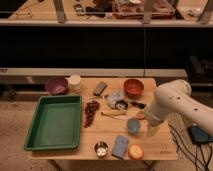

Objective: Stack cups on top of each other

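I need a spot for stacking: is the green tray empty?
Empty: the green tray shows only its bare floor. The gripper hangs beside the light blue cup, away from the tray.

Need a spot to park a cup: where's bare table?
Bare: inside the green tray, and the table corner right of the orange fruit. Crowded: the middle, banana to orange bowl, with the gripper by the light blue cup.
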`<state>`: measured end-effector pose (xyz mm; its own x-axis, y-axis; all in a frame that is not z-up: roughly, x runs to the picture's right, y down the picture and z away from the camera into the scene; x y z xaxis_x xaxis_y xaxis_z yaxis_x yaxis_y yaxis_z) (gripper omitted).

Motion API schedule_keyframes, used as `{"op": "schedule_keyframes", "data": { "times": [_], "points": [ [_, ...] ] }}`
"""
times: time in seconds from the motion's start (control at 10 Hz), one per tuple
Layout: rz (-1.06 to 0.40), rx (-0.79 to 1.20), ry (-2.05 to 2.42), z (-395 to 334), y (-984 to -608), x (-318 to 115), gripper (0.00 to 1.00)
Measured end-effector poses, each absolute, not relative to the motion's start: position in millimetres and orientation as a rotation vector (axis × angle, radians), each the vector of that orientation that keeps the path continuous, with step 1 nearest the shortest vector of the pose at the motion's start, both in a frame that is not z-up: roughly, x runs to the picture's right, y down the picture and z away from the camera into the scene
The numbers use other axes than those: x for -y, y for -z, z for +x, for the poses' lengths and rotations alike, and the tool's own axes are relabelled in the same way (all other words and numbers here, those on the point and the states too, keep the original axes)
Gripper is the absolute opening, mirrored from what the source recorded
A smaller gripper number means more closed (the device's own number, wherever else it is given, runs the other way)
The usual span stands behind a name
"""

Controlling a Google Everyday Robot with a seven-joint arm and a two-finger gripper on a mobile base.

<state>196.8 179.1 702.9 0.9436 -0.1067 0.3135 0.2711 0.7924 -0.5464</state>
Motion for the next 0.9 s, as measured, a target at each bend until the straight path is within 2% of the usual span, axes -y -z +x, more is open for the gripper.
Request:
{"op": "schedule_keyframes", "data": {
  "times": [0.9],
  "points": [
    [-0.608,0.314,0.21,185,-709,-190,0.65]
  ]
}}
